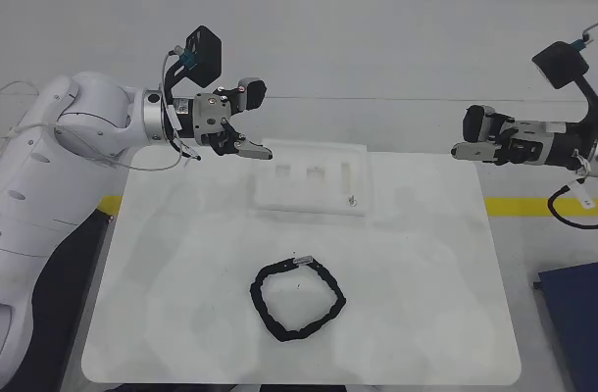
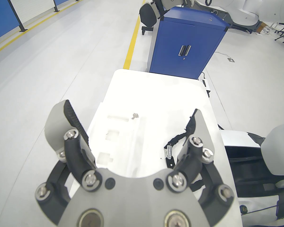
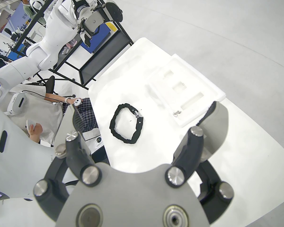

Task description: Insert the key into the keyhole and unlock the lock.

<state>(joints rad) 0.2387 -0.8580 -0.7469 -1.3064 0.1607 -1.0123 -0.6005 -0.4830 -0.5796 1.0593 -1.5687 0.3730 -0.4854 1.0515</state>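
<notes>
A black chain lock point(image 1: 297, 299) lies in a closed loop on the white table point(image 1: 426, 274), its silver cylinder point(image 1: 303, 262) at the far side of the loop. A small metal key point(image 1: 351, 202) rests on the white foam tray point(image 1: 317, 176) behind it. My left gripper point(image 1: 252, 122) hangs open above the table's far left corner, beside the tray. My right gripper point(image 1: 473, 133) is open above the far right edge. The left wrist view has the key point(image 2: 134, 115) and part of the lock point(image 2: 177, 139). The right wrist view has the lock point(image 3: 126, 124) and key point(image 3: 176, 113).
The foam tray has three rectangular recesses point(image 1: 314, 172). A blue cabinet point(image 2: 187, 45) stands beyond the table's right side. A yellow floor line point(image 1: 544, 206) runs past the table. A seated person with a controller point(image 3: 77, 101) is near the table's front side.
</notes>
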